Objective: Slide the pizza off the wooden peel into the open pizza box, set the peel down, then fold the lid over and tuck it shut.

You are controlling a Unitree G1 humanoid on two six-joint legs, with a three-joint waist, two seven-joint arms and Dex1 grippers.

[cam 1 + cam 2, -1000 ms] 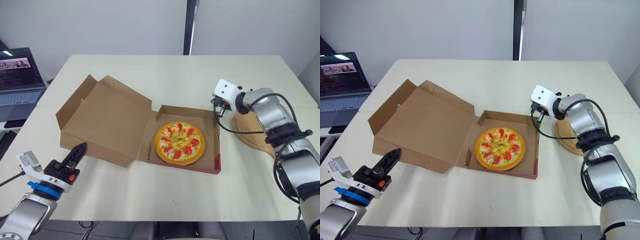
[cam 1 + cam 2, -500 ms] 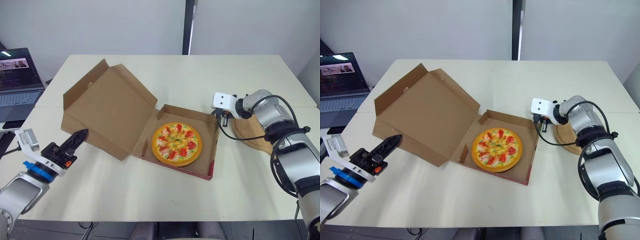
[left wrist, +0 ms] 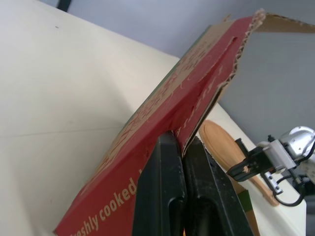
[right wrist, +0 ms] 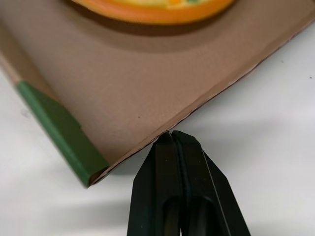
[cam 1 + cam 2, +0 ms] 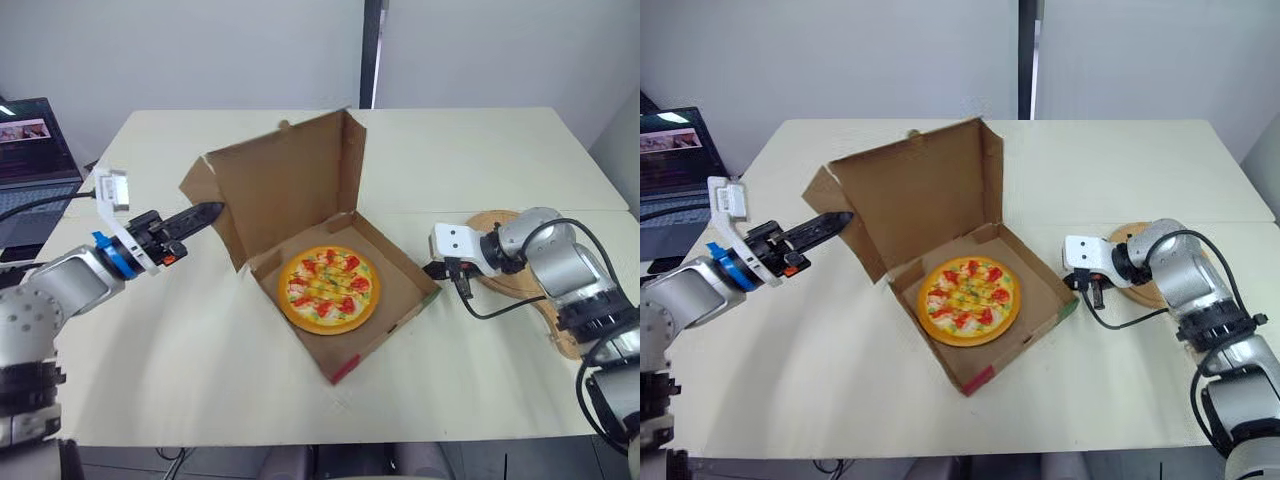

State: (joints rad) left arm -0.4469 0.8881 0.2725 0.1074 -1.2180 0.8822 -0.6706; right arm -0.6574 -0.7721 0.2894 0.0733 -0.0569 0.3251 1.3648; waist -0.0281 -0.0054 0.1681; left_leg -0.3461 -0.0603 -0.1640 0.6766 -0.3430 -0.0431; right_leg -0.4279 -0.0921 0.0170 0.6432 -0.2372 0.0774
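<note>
The round, orange-crusted pizza with red and yellow toppings lies flat and whole in the tray of the brown cardboard pizza box, sitting towards the hinge side with bare cardboard showing round it. The box's lid, plain brown inside and printed red outside, stands close to upright over the tray. The left gripper is at the edge of the lid's side flap, its two black fingers pressed together on the cardboard. It seems to be pinching the flap and raising the lid by it. At the opposite corner the right gripper, fingers likewise closed tight, touches the tray's low wall, probably turning the box on the pale table. The rounded wooden peel lies on that table just beyond the right arm, set down.
</note>
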